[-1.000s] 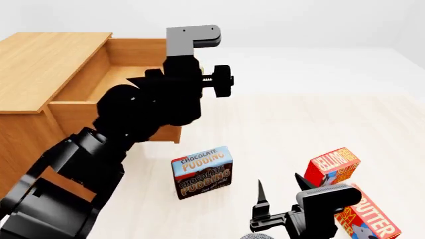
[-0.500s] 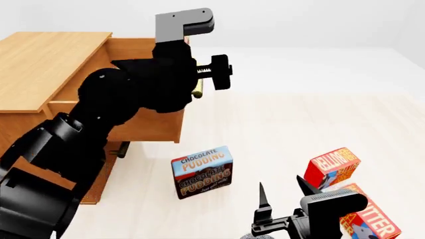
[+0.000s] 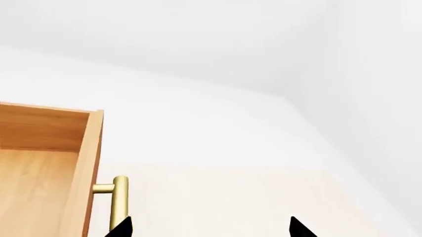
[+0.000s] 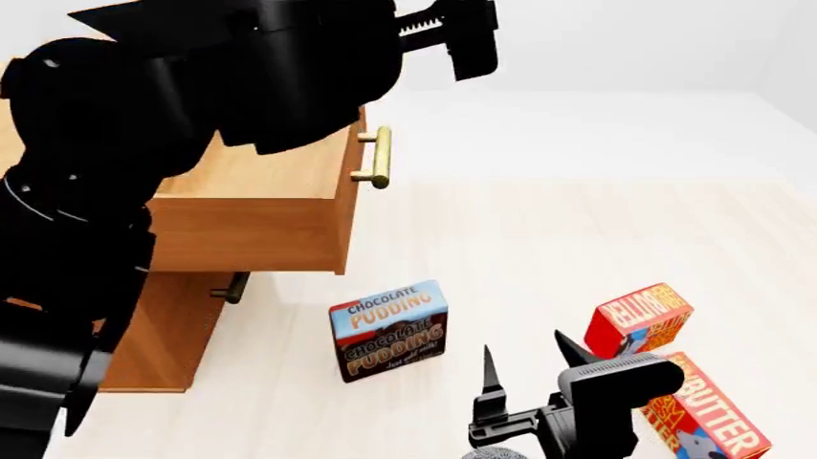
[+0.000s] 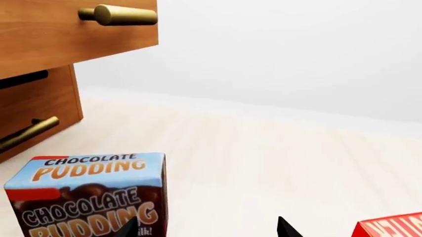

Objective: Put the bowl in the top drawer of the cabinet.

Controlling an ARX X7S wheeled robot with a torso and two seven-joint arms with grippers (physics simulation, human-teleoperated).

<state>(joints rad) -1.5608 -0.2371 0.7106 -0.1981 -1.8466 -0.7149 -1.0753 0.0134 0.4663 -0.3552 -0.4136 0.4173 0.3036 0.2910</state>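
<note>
The orange-brown cabinet (image 4: 166, 335) stands at the left, its top drawer (image 4: 255, 234) pulled out, with the brass handle (image 4: 374, 158) showing. My left arm fills the upper left of the head view and hides most of the drawer's inside. The left gripper (image 3: 209, 229) is open and empty, raised well clear of the drawer handle (image 3: 118, 197). Low in the head view, my right gripper (image 4: 526, 356) is open and empty, just right of the chocolate pudding box (image 4: 386, 330). The bowl is only partly in view, a grey sliver (image 4: 492, 453) under the right arm.
A red box (image 4: 638, 320) and a butter box (image 4: 709, 411) lie right of my right gripper. The lower drawer is shut, its handle (image 5: 26, 133) below the open drawer's front (image 5: 66, 39). Pale floor stretches to the right and back.
My left arm has risen and swung up and left, uncovering the top drawer's front and handle. The right gripper has shifted slightly left.
</note>
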